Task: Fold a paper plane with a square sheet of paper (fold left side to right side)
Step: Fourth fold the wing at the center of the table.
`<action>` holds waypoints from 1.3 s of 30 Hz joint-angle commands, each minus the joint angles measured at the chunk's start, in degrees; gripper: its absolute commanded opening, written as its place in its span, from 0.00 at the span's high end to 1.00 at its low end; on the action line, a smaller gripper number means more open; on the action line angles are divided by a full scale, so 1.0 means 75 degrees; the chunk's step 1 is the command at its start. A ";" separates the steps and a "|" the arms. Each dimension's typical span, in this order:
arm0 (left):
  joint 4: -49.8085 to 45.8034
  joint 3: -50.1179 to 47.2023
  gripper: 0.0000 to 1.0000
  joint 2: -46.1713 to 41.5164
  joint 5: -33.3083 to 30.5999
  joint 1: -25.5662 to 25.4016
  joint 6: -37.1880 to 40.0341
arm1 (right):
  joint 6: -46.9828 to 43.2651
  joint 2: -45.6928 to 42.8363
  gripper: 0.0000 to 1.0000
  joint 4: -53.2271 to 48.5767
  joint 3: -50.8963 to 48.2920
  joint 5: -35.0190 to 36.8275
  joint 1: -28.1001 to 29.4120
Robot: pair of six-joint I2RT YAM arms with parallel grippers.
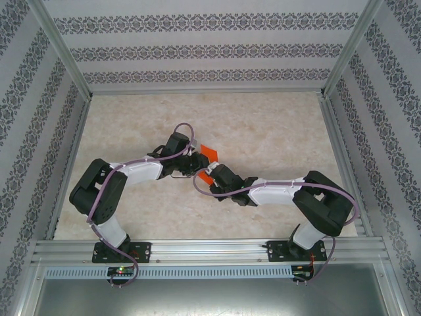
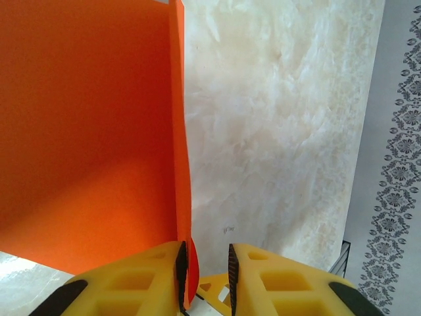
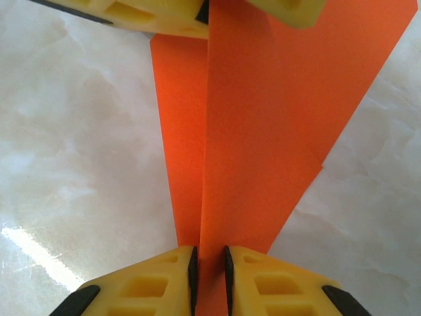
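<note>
My right pincer is not pinching the paper yet, with its pads slightly apart on either side of a folded flap that runs up from between them. My left pincer stands slightly parted: the paper's edge lies against one pad, and there is a clear gap to the other. The orange sheet, creased lengthwise, spans between the two pincers near the middle of the worktop, well away from every edge. I cannot tell whether it touches the surface.
</note>
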 commanded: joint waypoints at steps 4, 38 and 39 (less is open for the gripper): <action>-0.0104 0.0200 0.73 0.0148 -0.0022 -0.0088 0.0148 | 0.0179 0.0043 0.81 0.0072 -0.0093 -0.0103 0.0059; 0.0773 -0.1291 0.56 -0.0846 0.0606 0.0941 0.0134 | 0.1375 -0.0005 0.92 0.1487 -0.0718 -0.3608 -0.1496; 0.0816 -0.1198 0.58 -0.0680 0.0607 0.0883 0.0094 | 0.1444 0.0025 0.92 0.1599 -0.0775 -0.3709 -0.1551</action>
